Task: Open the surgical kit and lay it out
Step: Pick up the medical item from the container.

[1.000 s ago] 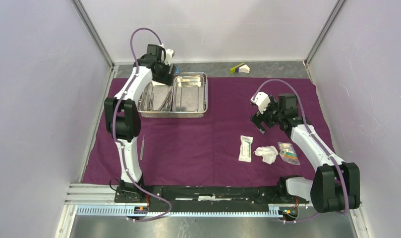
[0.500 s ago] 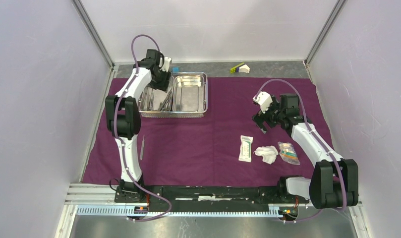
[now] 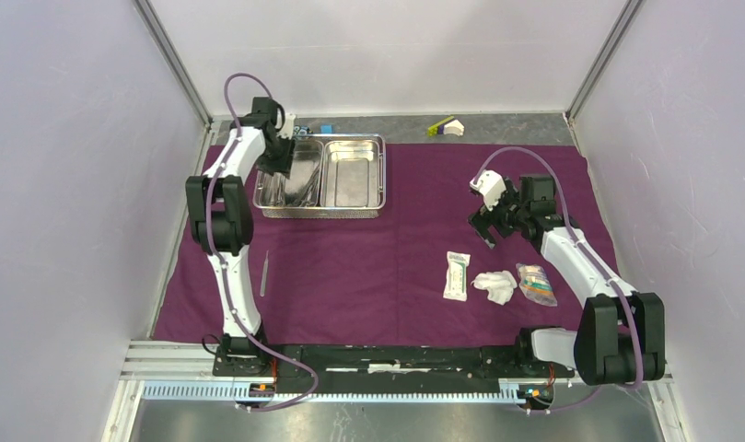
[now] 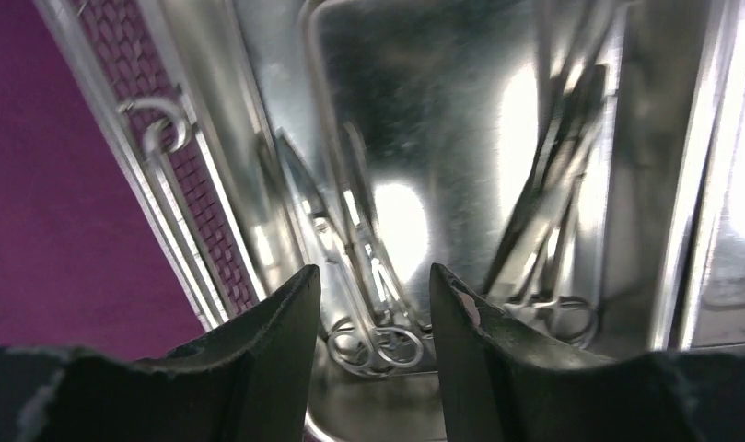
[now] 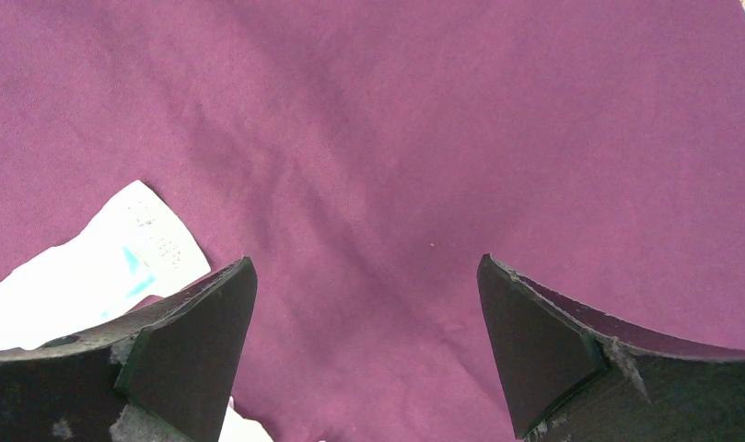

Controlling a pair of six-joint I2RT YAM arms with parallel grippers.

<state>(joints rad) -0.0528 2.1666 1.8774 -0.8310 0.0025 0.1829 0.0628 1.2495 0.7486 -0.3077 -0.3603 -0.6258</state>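
Covering most of the table in the top view, a purple cloth (image 3: 387, 276) is spread with its side edges close to both walls. A steel tray (image 3: 383, 175) is set at its far left, and the left gripper (image 3: 278, 161) is held over the tray's left compartment. Tweezers (image 3: 264, 273) are laid near the cloth's left edge. The right gripper (image 3: 486, 230) is held over bare cloth, with a white packet (image 3: 457, 275), gauze (image 3: 495, 286) and a clear packet (image 3: 535, 284) in a row just nearer the bases. A wide stretch of cloth is left open in the middle.

In the left wrist view, the jaws are seen partly spread with nothing pinched. They stand above the rings of forceps (image 4: 373, 341) lying by the compartment wall, and whether these are touched cannot be told.

In the right wrist view, the jaws are spread wide above bare cloth, with the packet's corner at the left.
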